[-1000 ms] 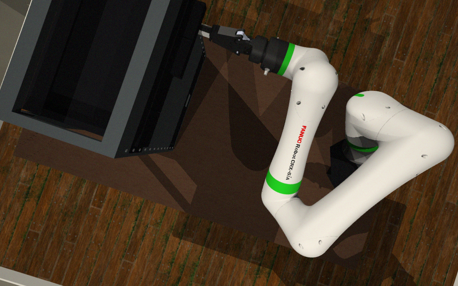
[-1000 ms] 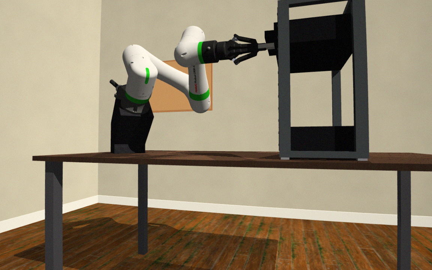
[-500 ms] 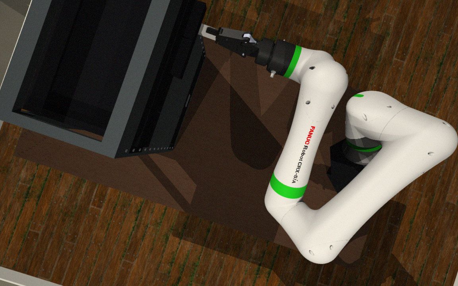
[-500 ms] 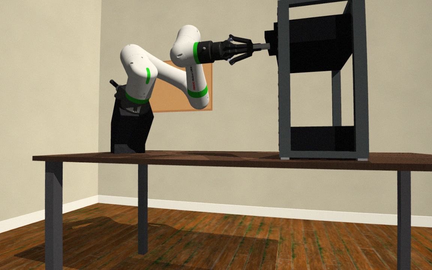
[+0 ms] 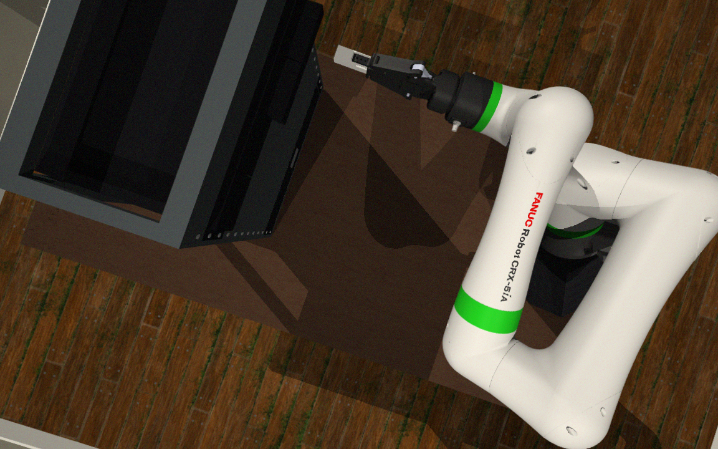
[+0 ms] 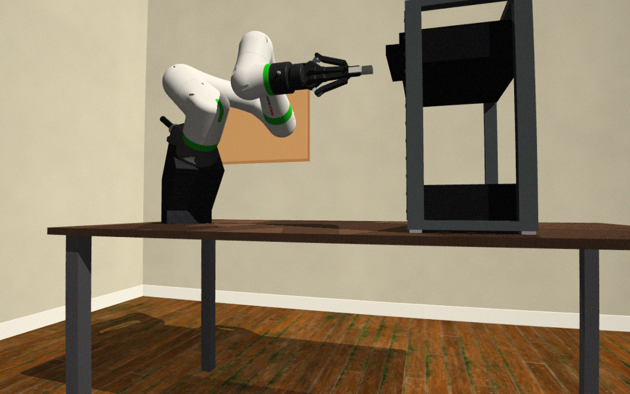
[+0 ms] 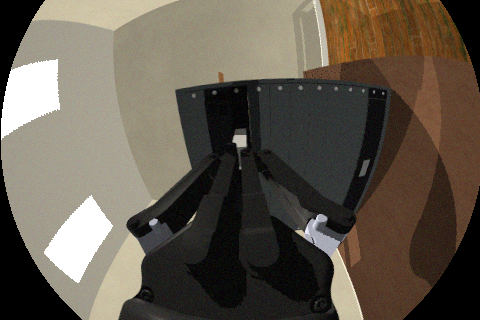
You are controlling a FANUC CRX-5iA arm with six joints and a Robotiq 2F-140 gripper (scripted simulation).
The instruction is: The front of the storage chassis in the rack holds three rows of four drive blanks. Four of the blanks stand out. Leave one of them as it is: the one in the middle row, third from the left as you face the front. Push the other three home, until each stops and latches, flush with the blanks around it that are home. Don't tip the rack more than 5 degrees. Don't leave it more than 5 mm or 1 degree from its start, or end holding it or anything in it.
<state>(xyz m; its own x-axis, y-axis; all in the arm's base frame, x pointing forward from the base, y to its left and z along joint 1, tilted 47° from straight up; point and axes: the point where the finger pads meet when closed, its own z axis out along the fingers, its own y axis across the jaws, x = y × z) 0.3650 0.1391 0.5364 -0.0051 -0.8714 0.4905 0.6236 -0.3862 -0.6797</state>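
The black storage chassis [image 6: 459,63] sits high in the grey rack [image 5: 205,133] [image 6: 415,146] [image 7: 314,127]. In the exterior view, a black part of its front [image 6: 394,62] stands out past the rack's front post. The single blanks and their rows are too dark to tell apart. My gripper [image 5: 346,57] [image 6: 367,70] [image 7: 241,137] is shut and holds a small light grey part. It points level at the upper part of the chassis front and hangs in the air a short way off it, not touching it.
The rack stands on a dark wooden table [image 5: 350,262] [image 6: 307,230], near its far end from my arm's black base [image 6: 190,191]. A lower black shelf [image 6: 468,201] sits in the rack. The wooden floor lies around the table.
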